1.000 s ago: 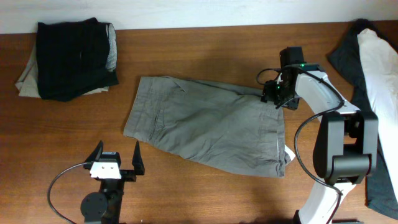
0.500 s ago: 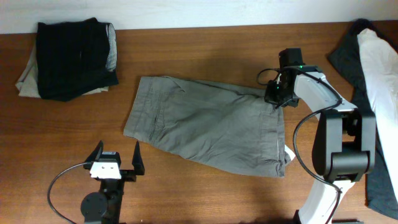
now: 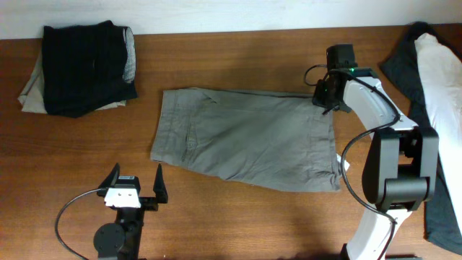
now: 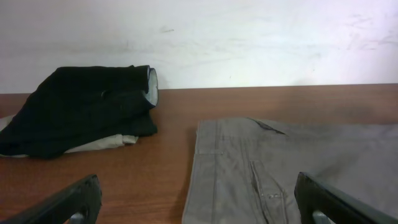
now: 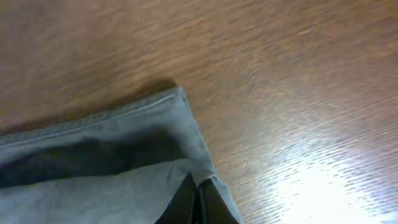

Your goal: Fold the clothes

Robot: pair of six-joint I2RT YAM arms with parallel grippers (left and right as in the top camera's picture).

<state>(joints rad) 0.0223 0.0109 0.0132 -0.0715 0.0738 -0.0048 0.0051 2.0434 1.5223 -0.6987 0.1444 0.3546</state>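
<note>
Flat on the wooden table (image 3: pixel 238 231), grey shorts (image 3: pixel 245 137) folded in half, right gripper (image 3: pixel 328 105) at their far right corner, jaws clamped on the hem, left gripper (image 3: pixel 137 186) just off their near left edge, jaws wide apart, folded dark stack (image 3: pixel 86 65) beyond their far left corner

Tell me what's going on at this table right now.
The right gripper pinches the far right corner of the grey shorts, which lie flat on the table, already folded in half. The left gripper sits open at the near edge, holding nothing. Folded dark clothes lie far left; a loose heap lies at right.
</note>
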